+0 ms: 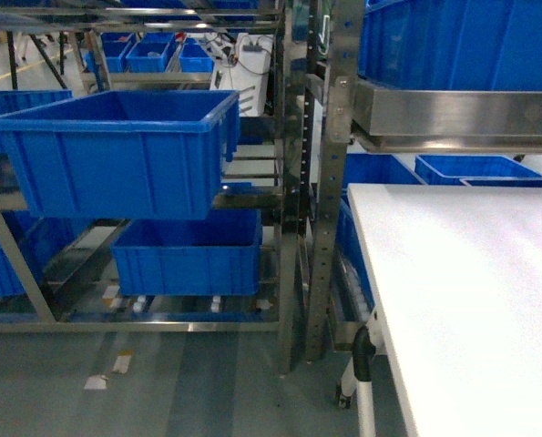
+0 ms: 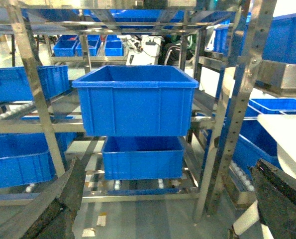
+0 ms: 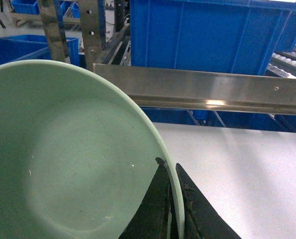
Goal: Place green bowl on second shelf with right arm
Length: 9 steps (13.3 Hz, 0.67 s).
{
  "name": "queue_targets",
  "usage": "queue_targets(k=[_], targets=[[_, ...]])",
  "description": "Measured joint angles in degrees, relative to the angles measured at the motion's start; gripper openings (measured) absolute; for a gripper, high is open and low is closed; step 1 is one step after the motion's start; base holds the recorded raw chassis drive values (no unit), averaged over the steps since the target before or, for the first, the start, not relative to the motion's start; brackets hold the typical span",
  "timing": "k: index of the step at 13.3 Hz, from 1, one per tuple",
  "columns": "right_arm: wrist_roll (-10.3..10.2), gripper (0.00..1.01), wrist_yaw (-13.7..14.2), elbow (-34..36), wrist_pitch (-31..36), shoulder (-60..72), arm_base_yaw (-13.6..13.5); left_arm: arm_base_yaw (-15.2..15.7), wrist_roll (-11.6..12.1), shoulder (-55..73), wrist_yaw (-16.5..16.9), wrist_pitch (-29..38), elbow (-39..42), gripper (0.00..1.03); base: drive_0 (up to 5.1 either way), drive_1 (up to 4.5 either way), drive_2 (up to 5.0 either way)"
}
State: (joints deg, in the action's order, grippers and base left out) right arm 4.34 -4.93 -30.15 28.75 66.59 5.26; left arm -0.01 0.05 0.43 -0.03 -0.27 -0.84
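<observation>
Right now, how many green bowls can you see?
1. The green bowl fills the left of the right wrist view, its rim pinched by the right gripper above the white table. Others may be hidden.

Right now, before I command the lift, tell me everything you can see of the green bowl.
The green bowl shows only in the right wrist view, filling its left side. It is pale mint, smooth and plain, plastic by its look, empty, with faint scuffs inside. Its opening faces the camera. The right end effector is shut on its rim, one finger inside, one outside. Behind it lie the white table and a steel rail. Its underside is hidden.
</observation>
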Motion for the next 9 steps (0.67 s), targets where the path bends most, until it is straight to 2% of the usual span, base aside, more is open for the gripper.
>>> queue_targets(k=[9], targets=[[0.0, 0.02, 0.0, 0.0, 0.2, 0.0, 0.0, 0.0, 0.0, 0.0, 0.0, 0.0, 0.0, 0.98, -5.0, 2.42, 2.4]])
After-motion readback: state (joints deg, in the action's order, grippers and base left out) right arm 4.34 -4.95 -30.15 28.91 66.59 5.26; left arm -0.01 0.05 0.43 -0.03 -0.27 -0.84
